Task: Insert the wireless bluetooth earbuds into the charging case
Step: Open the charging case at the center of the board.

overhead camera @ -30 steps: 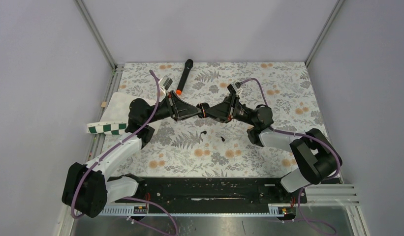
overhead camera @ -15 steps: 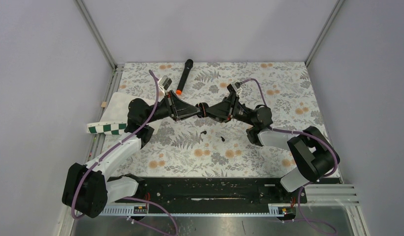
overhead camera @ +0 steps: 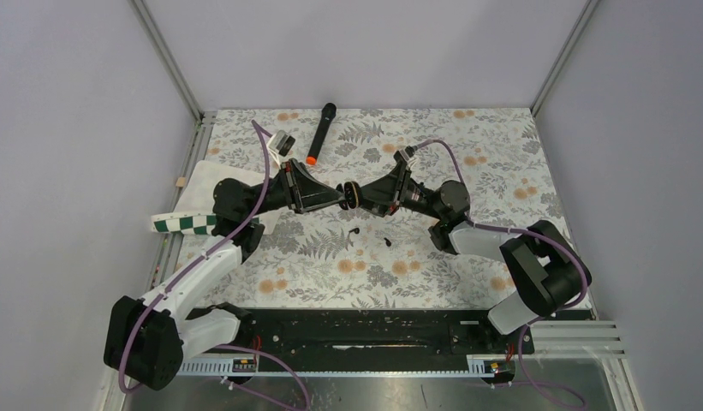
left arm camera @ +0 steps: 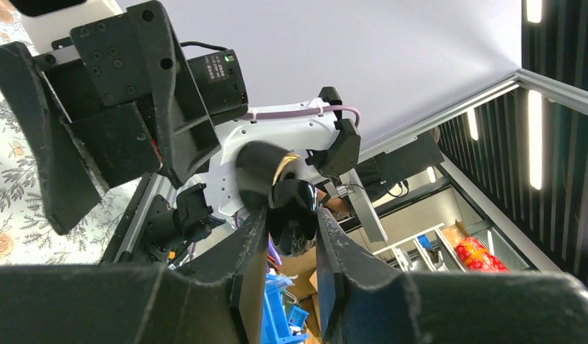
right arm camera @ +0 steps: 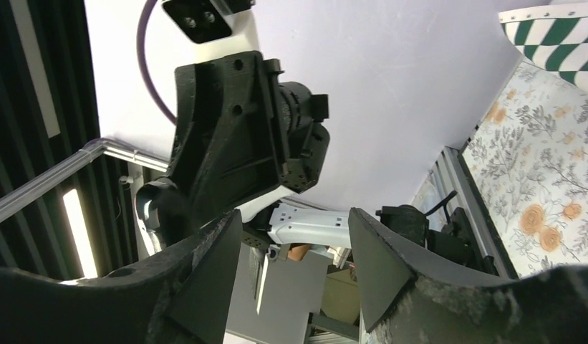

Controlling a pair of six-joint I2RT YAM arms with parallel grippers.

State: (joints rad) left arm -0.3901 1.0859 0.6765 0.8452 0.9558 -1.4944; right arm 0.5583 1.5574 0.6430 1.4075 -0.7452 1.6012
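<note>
Charging case (left arm camera: pixel 294 206) in left tool (left arm camera: pixel 288 218)

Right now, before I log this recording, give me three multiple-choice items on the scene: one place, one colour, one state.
1. Where do the two earbuds lie?
A. on the floral cover, just on the base side of where the arms meet
B. at the table's far edge
C. on the metal rail by the bases

2. What colour is the band on the microphone?
A. green
B. orange
C. white

3. What do the left fingers hold?
A. nothing
B. an earbud
C. the charging case

Key: 1 A, both dark specks sit loose on the cover; 2 B, the ring near its nearer end is orange; 3 C, the glossy black case is pinched between them.
</note>
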